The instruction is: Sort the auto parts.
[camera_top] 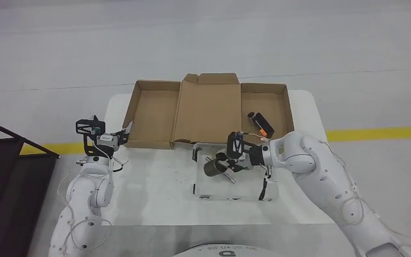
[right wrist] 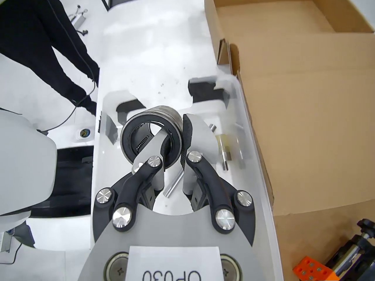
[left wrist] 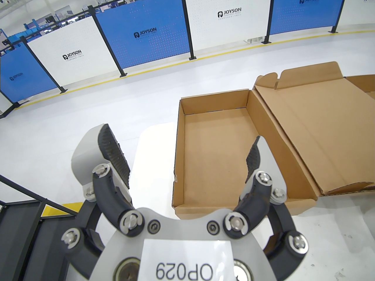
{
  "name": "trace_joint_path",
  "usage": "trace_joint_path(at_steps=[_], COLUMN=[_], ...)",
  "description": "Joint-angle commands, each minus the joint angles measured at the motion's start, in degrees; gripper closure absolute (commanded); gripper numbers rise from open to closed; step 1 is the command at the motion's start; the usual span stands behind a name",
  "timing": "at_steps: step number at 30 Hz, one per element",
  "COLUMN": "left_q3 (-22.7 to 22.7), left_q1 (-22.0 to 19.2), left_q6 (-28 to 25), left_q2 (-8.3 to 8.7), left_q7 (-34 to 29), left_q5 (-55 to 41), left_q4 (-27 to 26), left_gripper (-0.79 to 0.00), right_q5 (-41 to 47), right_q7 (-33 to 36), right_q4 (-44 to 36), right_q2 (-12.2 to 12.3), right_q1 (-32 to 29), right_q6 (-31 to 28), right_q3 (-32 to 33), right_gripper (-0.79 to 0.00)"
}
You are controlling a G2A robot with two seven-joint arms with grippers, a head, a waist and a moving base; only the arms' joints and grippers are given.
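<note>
I judge the sorting barely begun: my right end effector is clenched on the ring bearing's wall over the white tray, where a bolt and a pin wait, one black-and-orange part lies in the cardboard box's right compartment, and my left end effector hangs released

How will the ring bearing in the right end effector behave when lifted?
Likely heavy for its size: the bearing looks solid metal. Round shell, so probably rolls if released. Pinched by one wall only, it may swivel.

Blue and white panels fence a pale grey floor with a yellow line, perhaps shelving beyond.
</note>
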Motion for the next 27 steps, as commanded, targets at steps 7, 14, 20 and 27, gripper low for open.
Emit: trace_joint_path(at_steps=[7,14,20,27], left_q3=[0.0,0.0,0.1,-3.4], left_q1=[0.0,0.0,-0.1,0.0], left_q6=[0.0,0.0,-0.3,-7.8], left_q2=[0.0,0.0,-0.04,0.09], left_q7=[0.0,0.0,-0.1,-3.1], left_q5=[0.0,0.0,-0.5,-10.5], left_q4=[0.0,0.0,0.1,-0.9], left_gripper=[-0.785,-0.785,-0.785,-0.785], right_q5=[4.9,7.0,6.2,4.4], right_q7=[-10.5,-11.3,-12.8,-18.7], right_q4=[2.7,3.6,3.4,6.0], right_q2=[-0.1,-0.2,-0.4,-3.9], right_q1=[2.0,2.5,2.6,11.7], right_q6=[-2.1,-5.3,-0.5,10.7], right_q3=[2.4,0.9,1.2,-8.1], right_gripper=[0.0,0.0,0.0,0.0])
